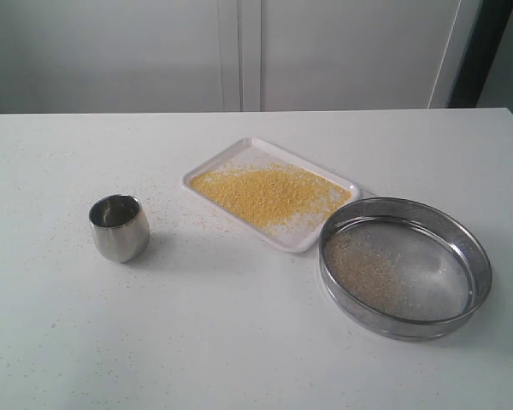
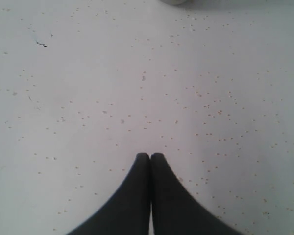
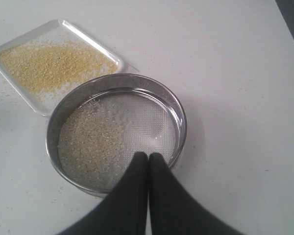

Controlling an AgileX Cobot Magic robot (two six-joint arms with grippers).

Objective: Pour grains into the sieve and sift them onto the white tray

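Observation:
The white tray (image 1: 239, 157) lies at mid-table with a yellow layer of grains (image 1: 267, 193) spread on it; it shows too in the right wrist view (image 3: 44, 29). The steel sieve (image 1: 474, 252) rests on the table just right of the tray, with a thin pale patch of grains on the left of its mesh (image 3: 88, 142). My right gripper (image 3: 148, 155) hangs shut and empty short of the sieve's near rim (image 3: 179, 115). My left gripper (image 2: 150, 155) is nearly shut over bare table. Neither arm appears in the exterior view.
A small rounded steel cup (image 1: 119, 227) stands upright on the left of the white table (image 1: 239, 342). Stray grains are scattered over the table (image 2: 210, 112). White cabinet doors (image 1: 239, 51) stand behind the table's far edge.

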